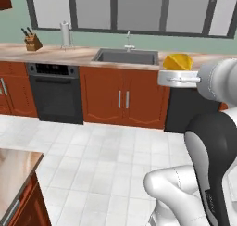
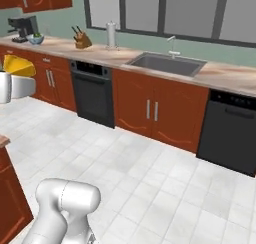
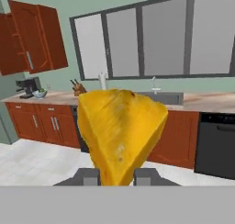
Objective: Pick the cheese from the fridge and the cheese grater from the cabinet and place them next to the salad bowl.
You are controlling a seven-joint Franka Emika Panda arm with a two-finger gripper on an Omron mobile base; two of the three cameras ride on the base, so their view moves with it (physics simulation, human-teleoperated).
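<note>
Left base view: the white arm rises at the lower right, and the cheese [image 1: 177, 62], a yellow-orange wedge, sits in the gripper [image 1: 172, 75] in mid-air, in front of the counter [image 1: 69, 54] edge just right of the sink [image 1: 126, 57]. Nothing supports the cheese except the hand.

Right base view: the cheese [image 2: 18, 66] shows at the left edge, above the white hand, well clear of the floor. Far behind, at the counter's left end, the salad bowl [image 2: 35, 38] stands just beside a black coffee machine [image 2: 24, 26].

Hand view: the cheese [image 3: 120, 132] sits close to the camera, with the two dark fingertips [image 3: 87, 176] closed narrowly on its lower part, one on each flat face. The wedge stands roughly upright: its long axis runs from the pinched bottom up to a broad top edge, and its sharpest corner points down, between the fingertips. An opened red-brown cabinet [image 3: 32, 37] hangs at upper left.

The wedge looks light, firm and rigid, with smooth faces that may slip. Gripping the two flat sides low down, as here, seems soundest; a tapered edge would squeeze out.
</note>
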